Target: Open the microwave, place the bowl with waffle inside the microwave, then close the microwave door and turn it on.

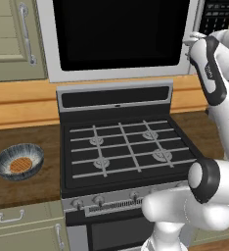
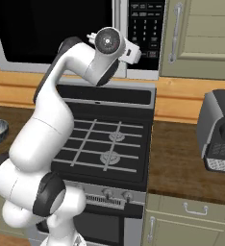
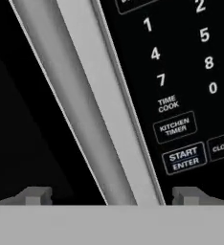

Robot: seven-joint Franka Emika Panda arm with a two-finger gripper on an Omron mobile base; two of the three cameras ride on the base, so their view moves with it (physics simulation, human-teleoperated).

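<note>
Hand view: the fingers (image 3: pixel 112 195) stand wide, straddling the vertical bar handle (image 3: pixel 73 95) of the microwave door (image 1: pixel 119 34), which is shut. Opening the microwave (image 2: pixel 85 33) looks under way; next they should close on the bar and pull. At left centre, the bowl with waffle (image 1: pixel 18 161) waits on the tabletop (image 1: pixel 23 188).

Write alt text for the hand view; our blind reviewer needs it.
The open pincer straddles the vertical grey bar handle of the black-glass microwave door. Beside it sits the black keypad panel with white digits and a START ENTER button.
</note>
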